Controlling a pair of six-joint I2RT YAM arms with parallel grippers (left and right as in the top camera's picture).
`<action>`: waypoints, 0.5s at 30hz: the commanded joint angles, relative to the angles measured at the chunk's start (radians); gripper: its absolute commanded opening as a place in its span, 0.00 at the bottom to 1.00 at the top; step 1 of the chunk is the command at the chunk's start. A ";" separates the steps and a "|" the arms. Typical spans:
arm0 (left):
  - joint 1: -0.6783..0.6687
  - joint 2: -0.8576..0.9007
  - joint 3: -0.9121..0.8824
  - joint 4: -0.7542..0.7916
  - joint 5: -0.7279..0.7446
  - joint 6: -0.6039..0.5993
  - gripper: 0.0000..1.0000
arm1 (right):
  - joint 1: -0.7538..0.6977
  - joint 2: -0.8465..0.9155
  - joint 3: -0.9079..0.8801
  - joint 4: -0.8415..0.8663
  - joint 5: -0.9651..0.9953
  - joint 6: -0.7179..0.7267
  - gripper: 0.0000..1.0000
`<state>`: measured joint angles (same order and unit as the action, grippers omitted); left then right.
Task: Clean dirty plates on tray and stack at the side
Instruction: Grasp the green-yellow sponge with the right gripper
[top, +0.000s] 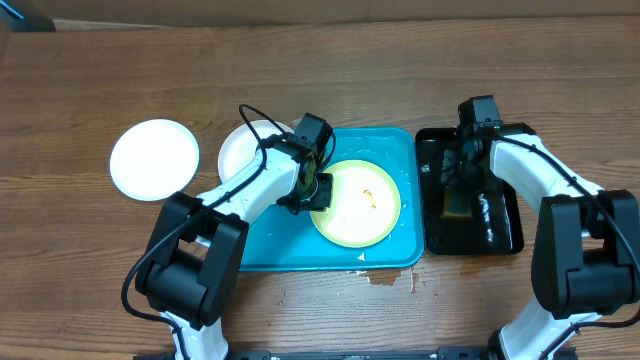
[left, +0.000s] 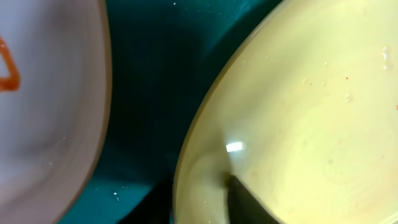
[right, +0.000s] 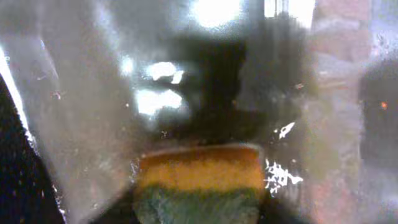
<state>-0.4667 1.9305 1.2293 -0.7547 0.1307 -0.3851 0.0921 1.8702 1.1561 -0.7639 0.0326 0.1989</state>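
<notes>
Overhead, noting yellow-green plate (top: 355, 203) flat in the tray (top: 300, 252), orange smear near centre. Left hand (top: 322, 192) slightly open around its left rim, one finger (left: 249, 202) inside the lip. Judged light, rigid, wet-slick; best held by the rim, kept level. Right hand (top: 462, 180) over sponge (right: 199, 180) in black tray (top: 505, 235); half open; hold blurred, cannot tell.

Left arm (top: 230, 200) extends from its near base toward the far right, with the wrist pitched downward. Left pincer (top: 318, 188): jaws closing around the rim of the yellow-green plate (left: 311, 112), one finger (left: 245, 202) on its inner face. Right arm (top: 540, 170) extends far and left. Right pincer (top: 462, 180) points down; its jaws are half open; whether they are closing cannot be determined.
</notes>
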 joint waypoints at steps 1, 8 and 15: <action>0.002 0.018 0.000 0.004 0.000 0.019 0.13 | -0.003 0.000 -0.004 0.000 0.004 0.002 0.18; 0.002 0.018 0.001 0.007 0.008 0.019 0.04 | -0.003 0.000 0.064 -0.098 0.048 0.002 0.06; 0.002 0.018 0.003 0.005 0.008 0.019 0.05 | -0.003 0.000 0.100 -0.158 0.034 0.002 0.35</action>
<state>-0.4637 1.9308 1.2324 -0.7460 0.1490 -0.3775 0.0921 1.8732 1.2308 -0.9108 0.0589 0.2092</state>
